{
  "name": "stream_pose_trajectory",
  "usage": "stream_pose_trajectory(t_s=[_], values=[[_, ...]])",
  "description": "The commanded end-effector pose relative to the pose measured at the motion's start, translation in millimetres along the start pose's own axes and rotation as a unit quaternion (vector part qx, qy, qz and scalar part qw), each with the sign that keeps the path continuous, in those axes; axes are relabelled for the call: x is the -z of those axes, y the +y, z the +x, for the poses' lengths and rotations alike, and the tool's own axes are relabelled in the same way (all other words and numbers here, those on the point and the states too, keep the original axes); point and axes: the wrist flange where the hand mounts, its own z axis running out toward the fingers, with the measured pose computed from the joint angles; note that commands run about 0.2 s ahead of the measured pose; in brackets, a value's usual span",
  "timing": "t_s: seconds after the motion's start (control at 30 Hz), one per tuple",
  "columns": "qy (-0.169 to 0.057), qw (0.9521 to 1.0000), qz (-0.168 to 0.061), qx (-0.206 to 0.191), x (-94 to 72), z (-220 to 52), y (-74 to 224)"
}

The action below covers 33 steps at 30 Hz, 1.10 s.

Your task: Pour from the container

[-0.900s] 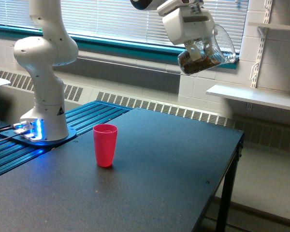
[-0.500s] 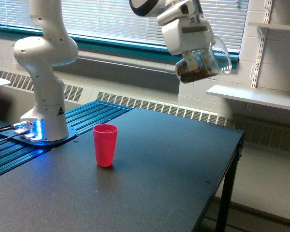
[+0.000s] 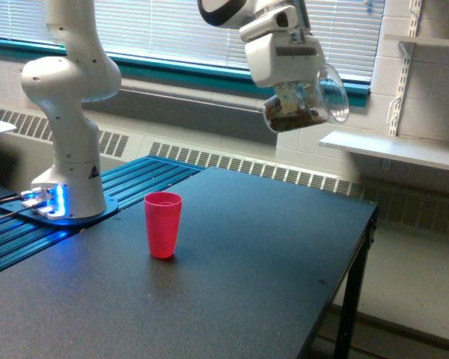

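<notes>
Behind me runs a window with closed blinds [image 3: 179, 30] above a teal sill, and below it a long radiator grille along the wall. My dark surface [image 3: 232, 284] spreads wide across the lower part of the exterior view; its far edge lies along the grille and its edge on the exterior view's right drops off to bare floor, with one leg showing. Nearly all of the surface is bare, so I have open room on every side of the red cup [image 3: 163, 224], which stands upright toward the exterior view's left, near my white base [image 3: 67, 172] with its blue lights.

My hand [image 3: 293, 97] hangs high above the far part of the surface, well apart from the red cup and off to its right in that view. It pinches the container [image 3: 308, 105], a clear rounded cup tilted over on its side, its mouth turned toward the exterior view's right, brown pieces lying in its lower left part. My fingers are partly hidden behind the clear wall, and my upper arm is cut off by the top of the frame. White wall shelves [image 3: 393, 149] sit beyond the container on that right side.
</notes>
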Motion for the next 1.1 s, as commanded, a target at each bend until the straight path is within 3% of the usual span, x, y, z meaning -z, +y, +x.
stream_pose_trajectory(t_s=[0.03,0.57,1.1], values=[[0.009,0.9995,-0.017,-0.024,18.6,-14,8],[0.010,0.9970,-0.067,-0.036,33.3,-70,45],[-0.001,0.9932,-0.090,-0.074,44.7,-126,70]])
